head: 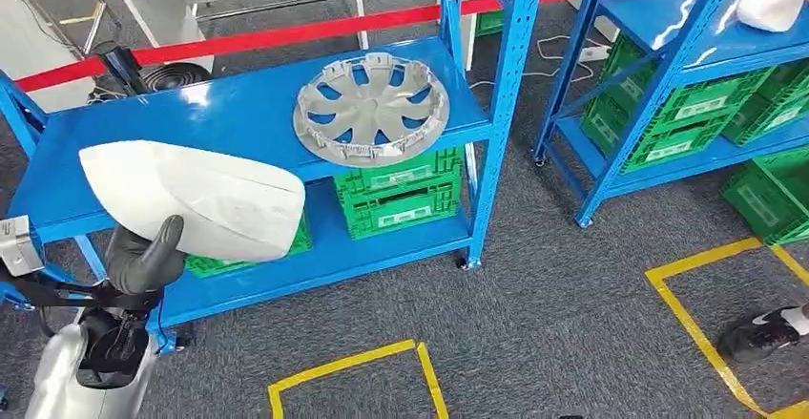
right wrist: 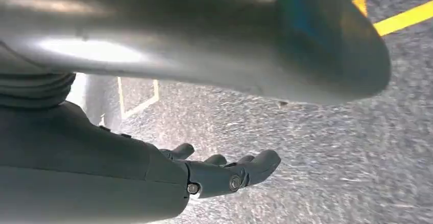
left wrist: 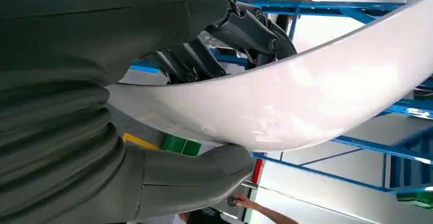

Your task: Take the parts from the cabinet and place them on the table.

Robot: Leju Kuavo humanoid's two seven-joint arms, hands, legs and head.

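My left hand (head: 143,259) grips a large white curved shell part (head: 205,199) and holds it in front of the blue cabinet (head: 229,114), at its left end. In the left wrist view the thumb (left wrist: 194,175) presses one side of the white part (left wrist: 306,96) and the dark fingers (left wrist: 245,32) wrap the other. A silver wheel cover (head: 372,109) lies flat on the cabinet's top shelf, to the right of the held part. My right hand (right wrist: 224,173) hangs over the grey carpet with fingers apart, holding nothing.
Green crates (head: 401,199) sit on the cabinet's lower shelf. A second blue rack (head: 687,47) with green crates and a white part (head: 775,1) stands at the right. Yellow floor tape (head: 353,366) marks squares on the carpet. A person's shoe (head: 763,333) is at the right edge.
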